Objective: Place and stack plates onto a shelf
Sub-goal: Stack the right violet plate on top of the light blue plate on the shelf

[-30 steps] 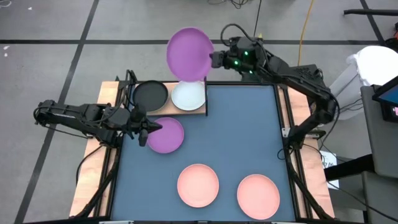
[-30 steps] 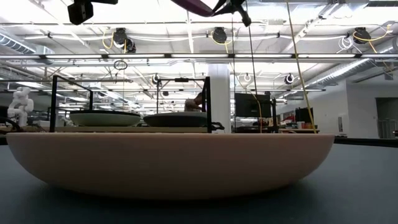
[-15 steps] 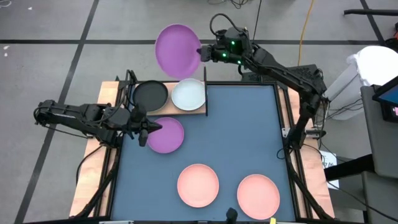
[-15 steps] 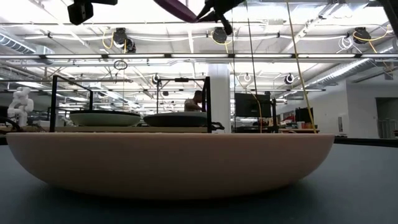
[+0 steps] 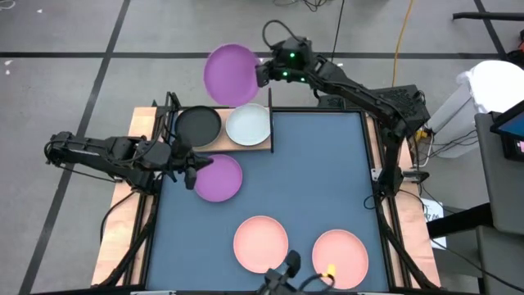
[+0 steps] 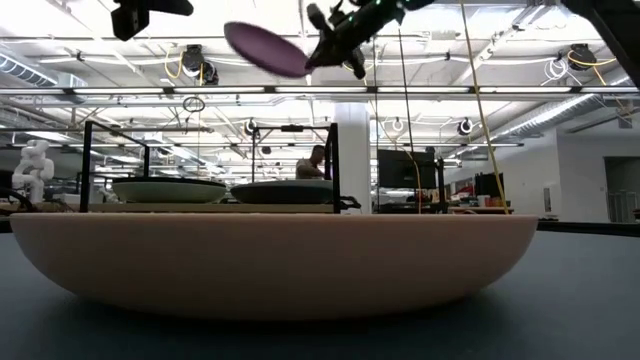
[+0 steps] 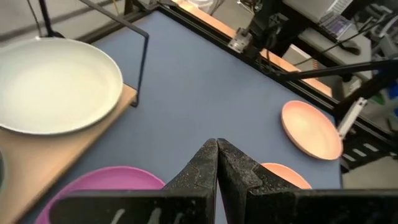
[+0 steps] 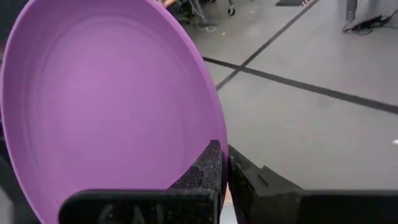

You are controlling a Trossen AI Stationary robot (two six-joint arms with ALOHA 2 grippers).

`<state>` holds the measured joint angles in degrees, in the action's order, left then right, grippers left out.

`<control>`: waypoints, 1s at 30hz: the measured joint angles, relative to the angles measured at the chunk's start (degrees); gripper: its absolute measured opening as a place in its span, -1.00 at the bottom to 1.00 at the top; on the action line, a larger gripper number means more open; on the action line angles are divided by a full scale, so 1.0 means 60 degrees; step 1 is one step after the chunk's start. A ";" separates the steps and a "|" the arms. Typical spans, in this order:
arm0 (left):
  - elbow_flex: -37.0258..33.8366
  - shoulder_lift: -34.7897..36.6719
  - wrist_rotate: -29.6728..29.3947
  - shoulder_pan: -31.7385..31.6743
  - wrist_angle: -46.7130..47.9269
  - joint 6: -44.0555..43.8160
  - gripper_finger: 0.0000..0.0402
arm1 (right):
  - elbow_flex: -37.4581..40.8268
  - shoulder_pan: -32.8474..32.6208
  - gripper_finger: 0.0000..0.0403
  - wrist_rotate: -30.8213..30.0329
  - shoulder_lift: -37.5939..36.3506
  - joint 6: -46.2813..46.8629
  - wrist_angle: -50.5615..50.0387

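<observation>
My right gripper (image 5: pixel 260 74) is shut on a purple plate (image 5: pixel 232 74) and holds it in the air beyond the table's far edge, behind the shelf (image 5: pixel 225 147). In the low view this plate (image 6: pixel 265 48) hangs high above the shelf. A black plate (image 5: pixel 199 125) and a whitish plate (image 5: pixel 248 125) rest on the shelf board. A second purple plate (image 5: pixel 221 179) lies flat on the blue-grey mat (image 5: pixel 311 172). My left gripper (image 5: pixel 196 169) stays shut over its left rim; whether it touches the rim, I cannot tell. Two salmon plates (image 5: pixel 260 243) (image 5: pixel 340 258) lie near the front edge. My right gripper pinches the purple plate's rim (image 8: pixel 214 134) between its two fingers, one on the hollow face and one on the underside. The fingers come roughly level from the table's right. The plate is lifted clear and tilted, its hollow face mostly upward.
Thin black posts (image 6: pixel 333 165) stand at the shelf's corners. A dark thing with a yellow spot (image 5: pixel 288 270) shows at the table's near edge between the salmon plates. In the low view a salmon plate (image 6: pixel 280 260) fills the foreground. The mat's middle and right are bare.
My right gripper has carried the purple plate toward the table's left and somewhat down, staying beyond the far edge. Its wrist has rolled, so the plate's tilt has changed. The dark thing at the near edge has come farther into the high view.
</observation>
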<state>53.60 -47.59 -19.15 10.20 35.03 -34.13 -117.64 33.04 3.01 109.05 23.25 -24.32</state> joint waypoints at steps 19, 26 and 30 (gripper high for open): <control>0.0000 0.0000 -0.0389 0.0000 0.0022 -0.0267 -0.94 | 0.0081 -0.0044 -1.00 0.0260 0.1514 -0.5789 0.0830; 0.0000 -0.0005 -0.0671 0.0000 0.0022 -0.0362 -0.94 | 0.0466 -0.0015 -1.00 0.0225 0.1509 -0.5897 0.0274; 0.0000 -0.0068 -0.0674 0.0000 0.0022 -0.0436 -0.94 | 0.0568 -0.0018 -1.00 0.0247 0.1509 -0.6529 0.0180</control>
<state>53.60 -48.00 -23.20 10.20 35.16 -36.74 -114.24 32.93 4.49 118.10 -15.93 -23.24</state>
